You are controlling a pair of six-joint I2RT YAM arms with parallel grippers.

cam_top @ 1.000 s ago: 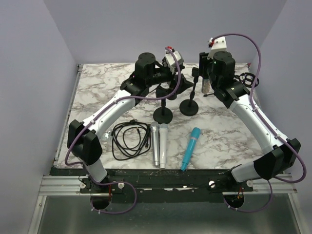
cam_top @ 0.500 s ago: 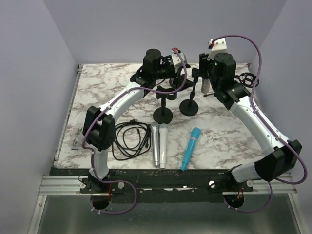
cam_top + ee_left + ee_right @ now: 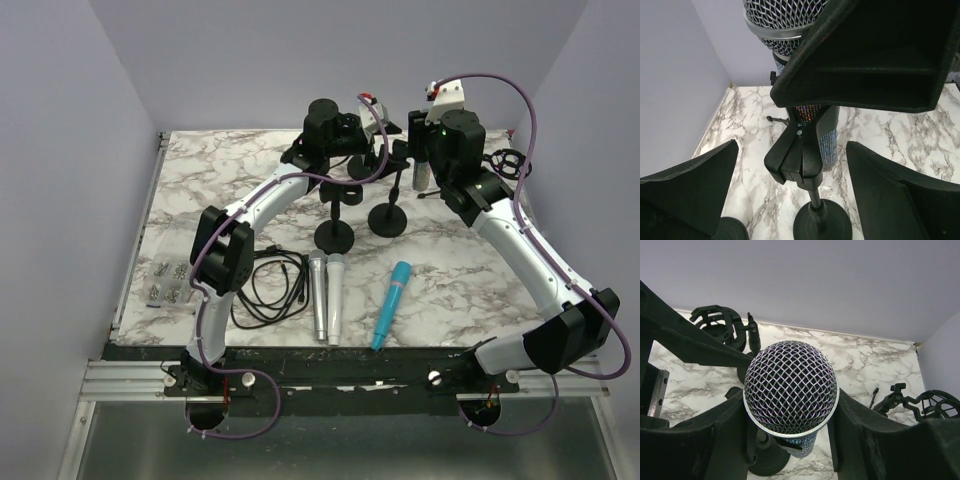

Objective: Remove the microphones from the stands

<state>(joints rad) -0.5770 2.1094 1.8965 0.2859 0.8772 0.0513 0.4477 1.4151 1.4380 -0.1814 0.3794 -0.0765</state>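
Observation:
The microphone point(image 3: 790, 385), with a silver mesh head and a glittery blue body, stands upright at the black stand point(image 3: 389, 215) at the back of the table. My right gripper point(image 3: 790, 407) is shut on it just below the head; in the top view the right gripper point(image 3: 424, 150) is above the glittery body point(image 3: 422, 176). My left gripper point(image 3: 791, 165) is open, its fingers either side of the stand's clip point(image 3: 799, 155) without touching it. The microphone's body point(image 3: 830, 145) runs behind the clip. The left gripper also shows in the top view point(image 3: 387, 150).
A second empty stand point(image 3: 334, 236) stands just left of the first. Two silver microphones point(image 3: 326, 296), a teal microphone point(image 3: 392, 305) and a coiled black cable point(image 3: 266, 285) lie near the front. A black shock mount point(image 3: 508, 162) sits at the back right. Small parts point(image 3: 166, 290) lie at the left edge.
My left arm has swung right and stretched towards the back, bringing its gripper up to the stand beside the right gripper. The right arm and the microphone have not moved.

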